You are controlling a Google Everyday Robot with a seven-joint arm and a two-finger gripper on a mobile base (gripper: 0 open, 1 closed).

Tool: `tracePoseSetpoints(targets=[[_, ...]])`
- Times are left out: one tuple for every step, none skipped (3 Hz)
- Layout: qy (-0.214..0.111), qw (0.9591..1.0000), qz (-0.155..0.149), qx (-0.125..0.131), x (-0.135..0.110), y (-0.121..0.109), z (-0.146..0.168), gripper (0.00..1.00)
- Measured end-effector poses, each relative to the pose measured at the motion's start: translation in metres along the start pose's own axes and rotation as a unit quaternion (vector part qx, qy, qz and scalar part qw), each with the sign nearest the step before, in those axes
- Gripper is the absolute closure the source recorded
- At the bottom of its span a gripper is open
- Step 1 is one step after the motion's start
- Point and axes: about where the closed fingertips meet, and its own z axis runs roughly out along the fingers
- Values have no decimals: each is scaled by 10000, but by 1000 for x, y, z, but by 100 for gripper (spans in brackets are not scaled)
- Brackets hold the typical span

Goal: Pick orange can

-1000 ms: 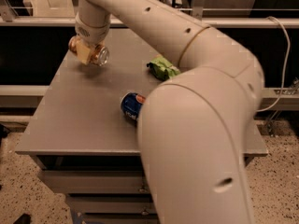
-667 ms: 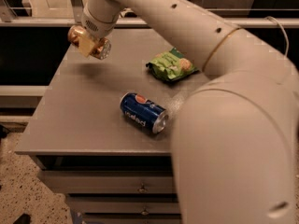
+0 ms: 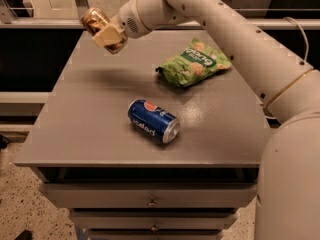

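The orange can [image 3: 95, 20], shiny golden-bronze, is held in my gripper [image 3: 106, 33] in the air above the far left part of the grey table [image 3: 90, 114]. The gripper's pale fingers [image 3: 111, 37] are closed around the can's lower part, and the can is tilted. Its shadow lies on the table below. My white arm reaches in from the right across the top of the view.
A blue Pepsi can [image 3: 153, 120] lies on its side near the table's middle front. A green snack bag [image 3: 195, 62] lies at the back right. The table has drawers [image 3: 150, 199] below its front edge. A railing runs behind the table.
The gripper has lifted the orange can higher and turned it. The arm has swung away to the right, uncovering the snack bag and blue can.
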Motion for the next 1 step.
tracePoseSetpoints(targets=[[-446, 9985, -259, -201, -11, 7, -10, 100]])
